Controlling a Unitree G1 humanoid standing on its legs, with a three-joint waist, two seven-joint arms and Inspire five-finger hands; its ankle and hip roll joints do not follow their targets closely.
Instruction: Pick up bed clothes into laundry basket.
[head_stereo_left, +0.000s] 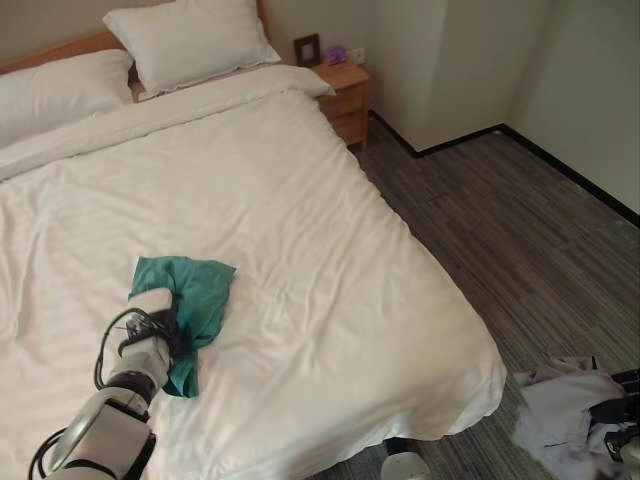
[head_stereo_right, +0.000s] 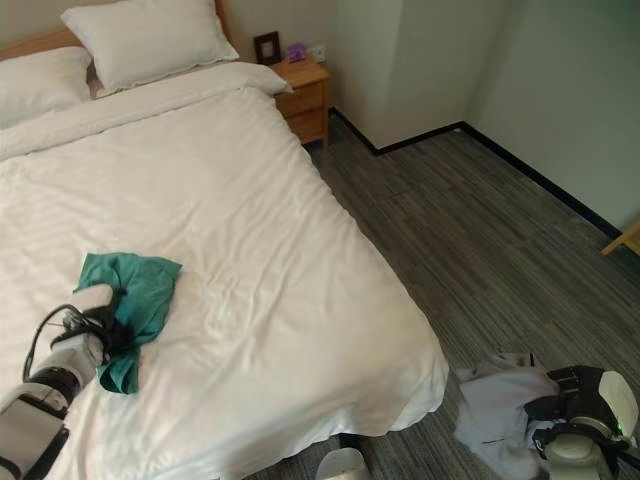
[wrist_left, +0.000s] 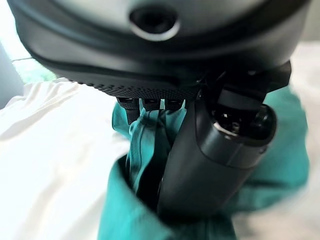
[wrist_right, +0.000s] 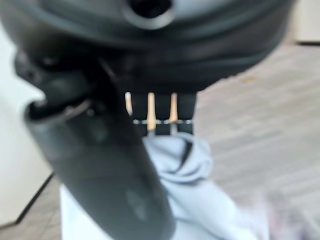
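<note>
One teal garment (head_stereo_left: 190, 300) under left hand (head_stereo_left: 160, 325), two pillows (head_stereo_left: 190, 40).

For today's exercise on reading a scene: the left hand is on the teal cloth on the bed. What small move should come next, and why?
Probably close the left hand to grip the teal cloth on the white bed. Its wrist view shows the fingers and thumb open around bunched cloth, which is still lying on the sheet. The right hand holds a pale garment low over the floor.

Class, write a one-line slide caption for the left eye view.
Left hand open at a teal cloth on the white bed; right hand holds grey clothes beside it.
</note>
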